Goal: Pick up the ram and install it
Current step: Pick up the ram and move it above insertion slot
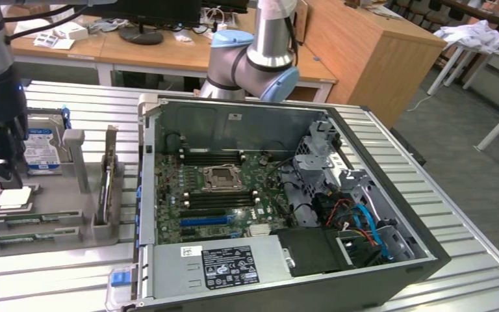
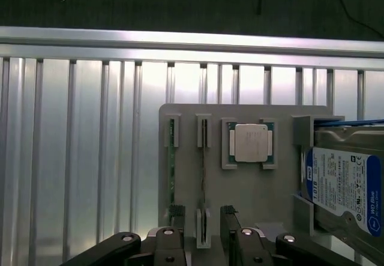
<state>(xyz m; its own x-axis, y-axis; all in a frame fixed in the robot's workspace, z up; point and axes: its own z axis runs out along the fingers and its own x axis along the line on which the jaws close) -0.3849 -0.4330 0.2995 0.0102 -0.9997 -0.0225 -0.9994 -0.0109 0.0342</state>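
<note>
table (image 1: pixel 59 273): ribbed aluminium, long slats running across; it carries a grey tray (image 1: pixel 59 195) at the exterior view's left and an open computer case (image 1: pixel 232 120) in the middle.
room: grey floor (image 1: pixel 483 188) at the exterior view's right; wooden desks (image 1: pixel 362 52) far behind, one with a monitor foot (image 1: pixel 141 36) and loose papers; a white cloth (image 1: pixel 473 34) draped at the far right.
computer case: lies on its side with the lid off; motherboard (image 1: pixel 223 195) with a cpu socket (image 1: pixel 221 175) between black memory slots (image 1: pixel 210 156); power supply (image 1: pixel 223 266) at the near end; blue cables (image 1: pixel 366 221) toward the exterior view's right.
tray contents: a blue-labelled hard drive (image 2: pixel 345 182) at one end, a cpu (image 2: pixel 252 143) lying flat next to it, then two slotted holders.
ram (image 2: pixel 204 176): stands on edge in the holder just beside the cpu, thin and dark from above.
second stick (image 2: pixel 171 170): green edge up, in the next holder, further from the cpu.
gripper (image 2: pixel 201 213): released, jaws part open, nothing in them; it hovers over one end of the ram, a finger on each side of its holder.
arm: elbow joint (image 1: pixel 249 62) with blue caps rises behind the case.
in the way: the second stick's end lies under one finger; the hard drive stands near the gripper's other side.
</note>
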